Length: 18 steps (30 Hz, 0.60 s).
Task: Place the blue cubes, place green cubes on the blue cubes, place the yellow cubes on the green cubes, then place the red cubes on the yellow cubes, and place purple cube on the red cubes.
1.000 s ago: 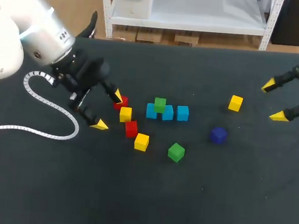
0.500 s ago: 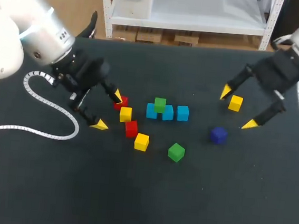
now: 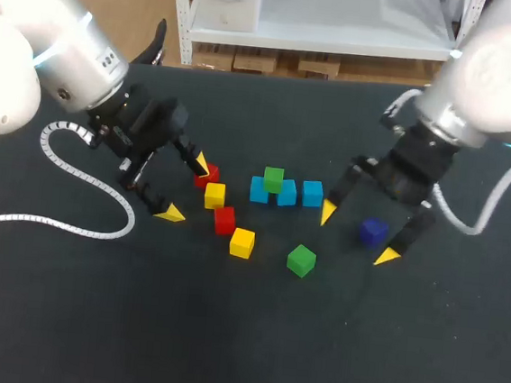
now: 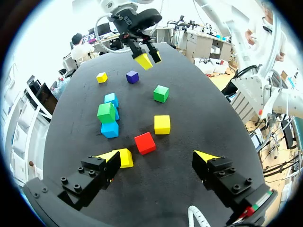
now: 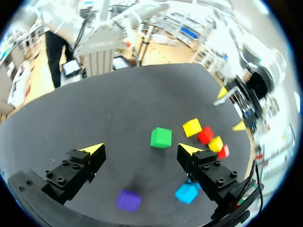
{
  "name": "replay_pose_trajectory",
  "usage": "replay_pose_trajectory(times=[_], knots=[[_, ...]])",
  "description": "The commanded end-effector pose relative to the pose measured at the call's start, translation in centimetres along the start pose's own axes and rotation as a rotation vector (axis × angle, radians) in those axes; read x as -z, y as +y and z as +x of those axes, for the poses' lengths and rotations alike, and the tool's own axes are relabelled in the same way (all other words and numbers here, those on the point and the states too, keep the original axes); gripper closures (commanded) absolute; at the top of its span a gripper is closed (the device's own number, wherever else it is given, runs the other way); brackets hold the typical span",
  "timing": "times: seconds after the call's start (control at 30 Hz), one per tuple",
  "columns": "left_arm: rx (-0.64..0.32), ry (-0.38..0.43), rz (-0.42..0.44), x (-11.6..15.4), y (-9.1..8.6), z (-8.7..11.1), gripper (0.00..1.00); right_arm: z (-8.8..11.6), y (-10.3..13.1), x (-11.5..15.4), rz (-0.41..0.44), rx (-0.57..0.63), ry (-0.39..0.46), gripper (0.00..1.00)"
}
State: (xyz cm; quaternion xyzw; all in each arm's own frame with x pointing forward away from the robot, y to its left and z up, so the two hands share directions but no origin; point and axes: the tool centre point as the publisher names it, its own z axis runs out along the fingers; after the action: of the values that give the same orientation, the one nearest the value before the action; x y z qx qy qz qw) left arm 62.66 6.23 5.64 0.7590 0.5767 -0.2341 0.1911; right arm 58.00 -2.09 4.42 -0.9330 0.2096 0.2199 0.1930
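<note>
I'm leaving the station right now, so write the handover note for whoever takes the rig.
Left gripper: open, empty, next to a red cube and a yellow cube.
Right gripper: open, empty, above the purple cube, which sits between its fingers.
Done: three blue cubes in a row, one green cube on top.
Left: second green cube onto the blues, then every yellow, red and purple layer; none of these is stacked.
</note>
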Motion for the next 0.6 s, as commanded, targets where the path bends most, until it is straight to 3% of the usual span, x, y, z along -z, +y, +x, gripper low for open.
replay_pose_trajectory(times=[0.03, 0.6], knots=[[-0.002, -0.001, 0.003, 0.0, 0.2, 0.1, 0.00, 0.8, -2.0, -1.3, -0.067, 0.023, -0.012, 0.00], [-0.002, -0.001, 0.003, 0.0, 0.2, 0.1, 0.00, 0.9, -3.1, -4.3, -0.065, -0.092, 0.046, 0.00]])
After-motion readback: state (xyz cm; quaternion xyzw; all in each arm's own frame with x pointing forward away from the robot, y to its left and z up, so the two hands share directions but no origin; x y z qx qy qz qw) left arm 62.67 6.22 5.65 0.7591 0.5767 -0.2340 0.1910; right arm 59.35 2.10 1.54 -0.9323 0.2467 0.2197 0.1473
